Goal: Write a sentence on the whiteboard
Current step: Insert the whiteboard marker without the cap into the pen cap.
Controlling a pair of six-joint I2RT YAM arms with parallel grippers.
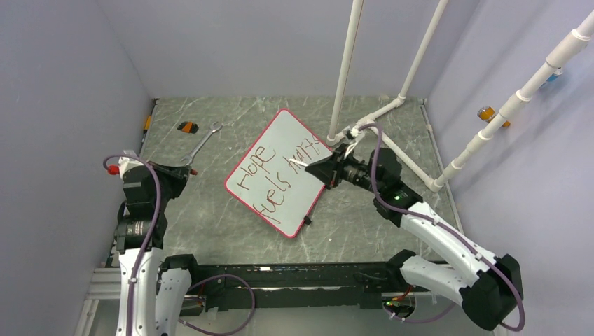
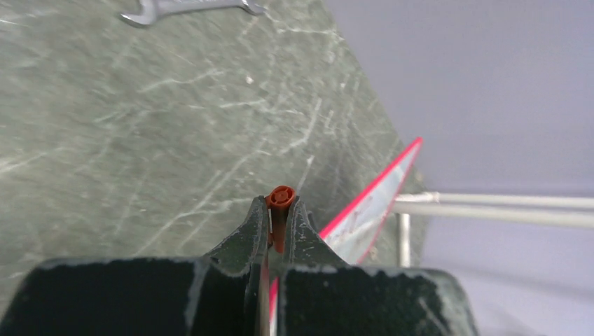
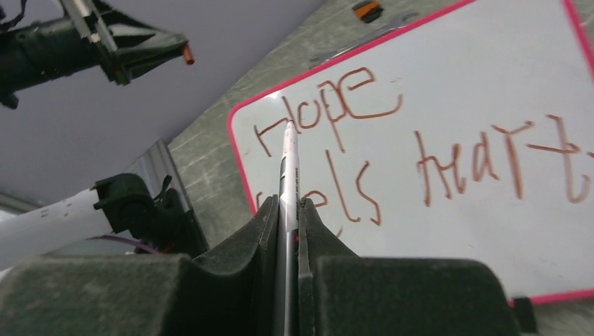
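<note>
Where the whiteboard (image 1: 280,171) is lying: flat on the tabletop (image 1: 210,224), turned diagonally, between the two arms and nearer the right one.
Sentence (image 1: 270,178): showing in red-brown handwriting on two lines, "Hope" above "fuels hearts".
Board relative to right fingers (image 1: 329,169): the fingers are hanging over the board's right edge, pointing in across it.
Right fingers, grip: clamping together on a slim white marker (image 3: 287,164), which is sticking out ahead of them.
Marker tip: pointing over the written surface; I cannot tell whether it is touching.
Board relative to left fingers (image 2: 245,234): they are hovering well apart from it, off its left side, with a strip of the board's white face and its red edges showing beyond them.
Left fingers, grip: pinching shut on a small orange-red cap (image 2: 280,206).
Wrench (image 1: 205,142): lying on the tabletop behind the left fingers.
</note>
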